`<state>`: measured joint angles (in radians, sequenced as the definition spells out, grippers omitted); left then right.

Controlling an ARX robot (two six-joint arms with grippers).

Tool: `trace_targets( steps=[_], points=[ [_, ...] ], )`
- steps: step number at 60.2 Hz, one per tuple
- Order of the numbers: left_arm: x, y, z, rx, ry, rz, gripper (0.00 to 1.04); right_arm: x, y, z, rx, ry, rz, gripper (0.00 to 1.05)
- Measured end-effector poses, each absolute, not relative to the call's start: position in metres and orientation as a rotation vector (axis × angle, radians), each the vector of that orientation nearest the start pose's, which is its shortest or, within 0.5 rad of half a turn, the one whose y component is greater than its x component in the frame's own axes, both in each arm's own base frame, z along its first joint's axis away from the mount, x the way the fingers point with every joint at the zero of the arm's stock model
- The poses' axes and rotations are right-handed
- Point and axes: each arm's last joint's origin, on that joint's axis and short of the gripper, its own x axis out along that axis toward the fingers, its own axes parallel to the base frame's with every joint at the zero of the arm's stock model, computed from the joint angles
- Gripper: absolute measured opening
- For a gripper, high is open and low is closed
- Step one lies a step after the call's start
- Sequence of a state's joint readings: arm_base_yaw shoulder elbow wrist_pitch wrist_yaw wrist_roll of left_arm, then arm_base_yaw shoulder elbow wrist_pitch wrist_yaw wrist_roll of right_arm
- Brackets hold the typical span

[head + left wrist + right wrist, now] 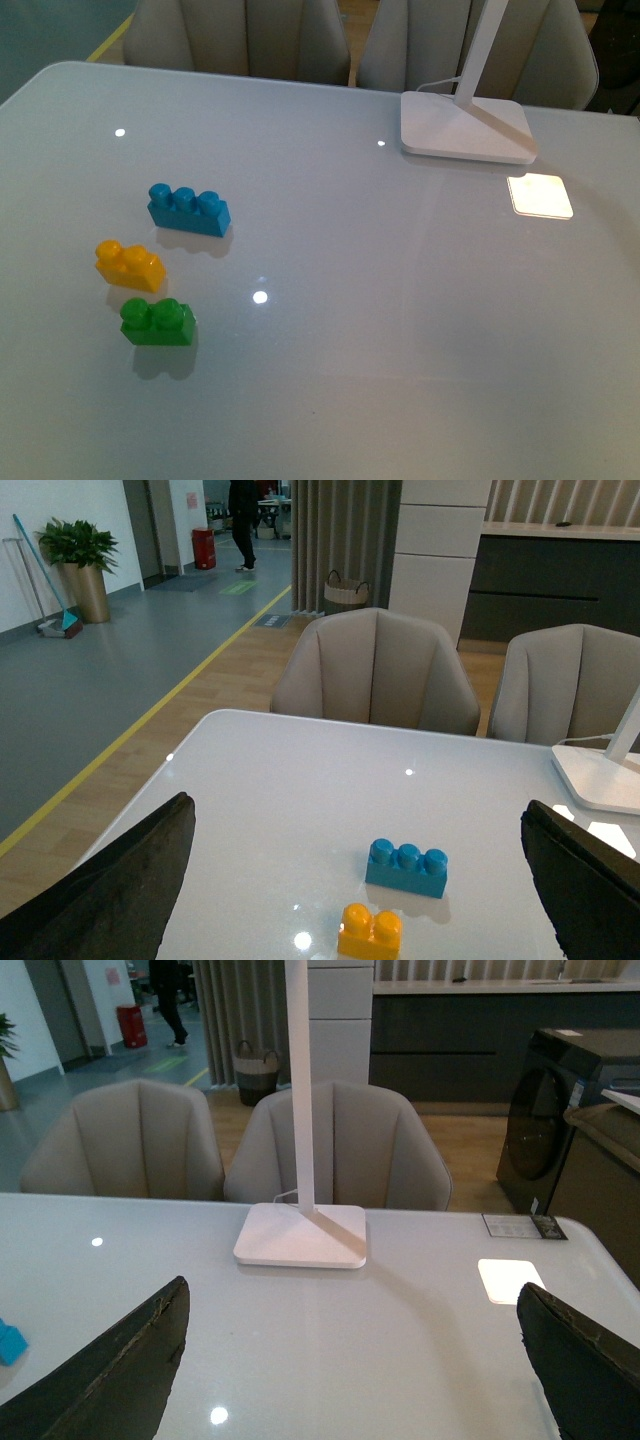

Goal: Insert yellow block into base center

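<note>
The green brick point(158, 323) sits closest to me on the tabletop point(350, 350). Just behind it is the yellow block point(129, 265), apart from it and not touching. Just behind the yellow block is the longer blue brick point(189, 210), also apart.

My left jaws are wide open and hold nothing. I can see a dark finger point(110, 890) at each side of the left wrist view. The yellow block lies ahead of them, in the gap between the two fingers. Its long side runs across, from one finger toward the other. I think I would have to turn my wrist to pinch it on its long sides.

My right jaws are wide open too and hold nothing, with a dark finger point(110, 1370) at each side. They cannot see the yellow block, so my left arm is the nearer one.

Far to the right of the yellow block, and further back, lies a bright white square point(540, 196). I think it is a light's reflection on the tabletop, not the base. The white lamp foot point(465, 128) is just behind it. Chairs point(240, 35) stand past the far edge.
</note>
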<state>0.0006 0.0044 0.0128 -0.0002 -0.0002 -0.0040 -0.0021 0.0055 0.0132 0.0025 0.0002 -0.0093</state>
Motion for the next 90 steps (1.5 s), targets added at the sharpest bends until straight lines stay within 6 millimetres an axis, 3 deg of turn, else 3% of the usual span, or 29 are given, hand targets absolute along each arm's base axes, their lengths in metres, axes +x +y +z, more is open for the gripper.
trace_targets(
  steps=[52,54,58,62,70,78,90],
  points=[
    [0.097,0.000,0.168,-0.004,-0.008,0.001,0.97,0.097,0.000,0.168,-0.010,-0.010,0.000,0.96],
    [0.097,0.000,0.168,-0.004,-0.008,0.001,0.97,0.098,0.000,0.167,-0.039,0.047,0.072,0.96],
    [0.097,0.000,0.168,-0.004,-0.008,-0.001,0.97,0.099,0.003,0.163,-0.076,0.345,0.402,0.96],
    [0.097,0.000,0.168,-0.004,-0.008,0.001,0.97,0.098,0.001,0.159,-0.071,0.390,0.549,0.96],
    [0.097,0.000,0.168,-0.004,-0.008,0.001,0.97,0.116,-0.020,0.172,-0.128,0.314,0.490,0.96],
    [0.097,0.000,0.168,-0.004,-0.008,0.001,0.97,0.151,-0.061,0.175,-0.187,0.341,0.317,0.96],
    [0.097,0.000,0.168,-0.004,-0.008,0.000,0.97,0.206,-0.128,0.141,-0.181,0.503,0.145,0.96]
  ],
)
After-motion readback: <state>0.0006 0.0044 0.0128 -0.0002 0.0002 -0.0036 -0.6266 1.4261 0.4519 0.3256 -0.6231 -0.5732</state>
